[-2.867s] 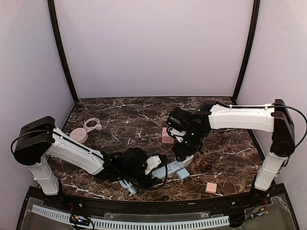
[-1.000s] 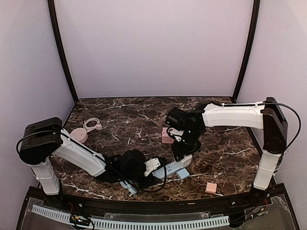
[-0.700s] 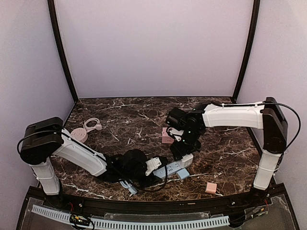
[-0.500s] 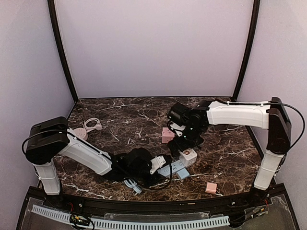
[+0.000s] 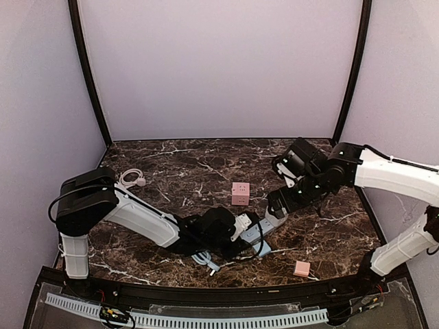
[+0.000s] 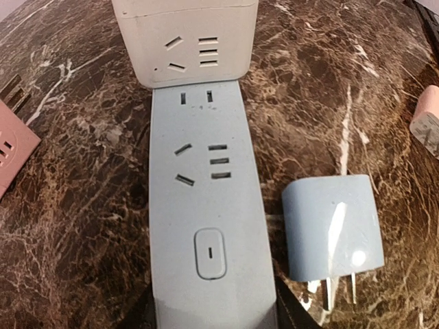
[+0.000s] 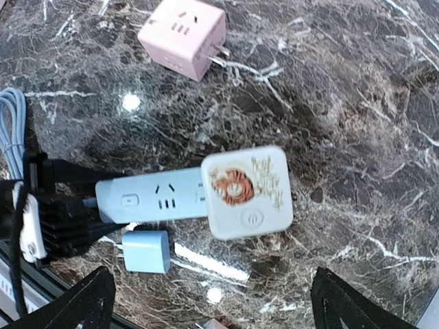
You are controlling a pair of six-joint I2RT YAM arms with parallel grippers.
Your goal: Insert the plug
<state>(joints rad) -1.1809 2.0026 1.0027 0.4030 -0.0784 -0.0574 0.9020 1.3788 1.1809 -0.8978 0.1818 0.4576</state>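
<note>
1. Your white cube plug (image 7: 247, 192) sits on the far end of the blue power strip (image 7: 154, 199), about 4 o'clock from the pink cube (image 7: 184, 34) in the top view; looks seated.
2. Light, rigid, glossy plastic with rounded corners, so likely slippery: pinch its flat sides.
3. Left gripper (image 7: 86, 205) is clamped on the strip's switch end; right gripper (image 7: 212, 301) hangs wide apart, empty.

A dark marble-veined bench (image 5: 192, 164) sits inside plain pale lilac walls (image 5: 219, 68) at 9, 12 and 3 o'clock, with black posts (image 5: 88, 75) at 11 and 1. Bright glare (image 7: 130, 102) spots its polished top.
</note>
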